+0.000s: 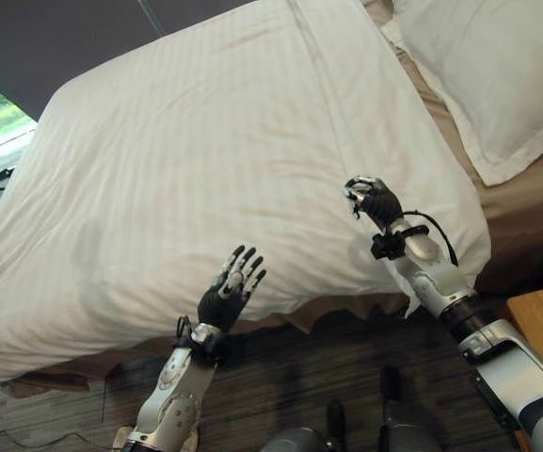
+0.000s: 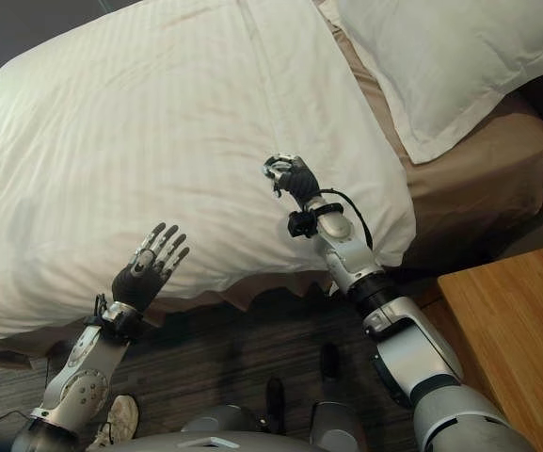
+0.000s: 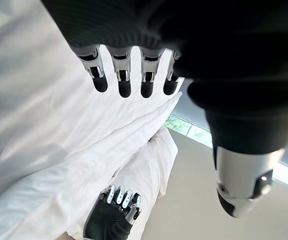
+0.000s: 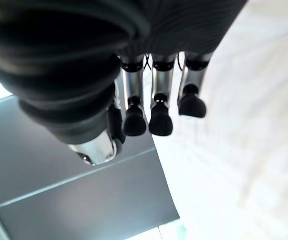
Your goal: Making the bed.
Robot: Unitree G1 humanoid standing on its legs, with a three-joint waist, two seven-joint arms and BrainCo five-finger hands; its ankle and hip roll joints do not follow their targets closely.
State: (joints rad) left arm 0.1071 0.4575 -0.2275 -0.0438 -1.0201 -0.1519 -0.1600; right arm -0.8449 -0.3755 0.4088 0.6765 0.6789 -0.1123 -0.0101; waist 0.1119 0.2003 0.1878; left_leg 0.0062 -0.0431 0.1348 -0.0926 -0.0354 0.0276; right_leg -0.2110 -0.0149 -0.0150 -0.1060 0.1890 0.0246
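In the left eye view, a big white striped duvet (image 1: 215, 160) lies spread over the bed, down to the near edge. A white pillow (image 1: 497, 75) sits at the head, on the brown sheet (image 1: 525, 202). The left robot hand (image 1: 231, 287) is up by the duvet's near edge, with fingers straight and wide, holding nothing. The right robot hand (image 1: 373, 200) is over the duvet's corner, fingers curled.

In the right eye view, a wooden bedside table (image 2: 506, 330) stands beside the bed.

In the left wrist view, straight fingers (image 3: 124, 75) point at the duvet.

In the right wrist view, bent fingers (image 4: 159, 112) hang above white cloth, gripping nothing.
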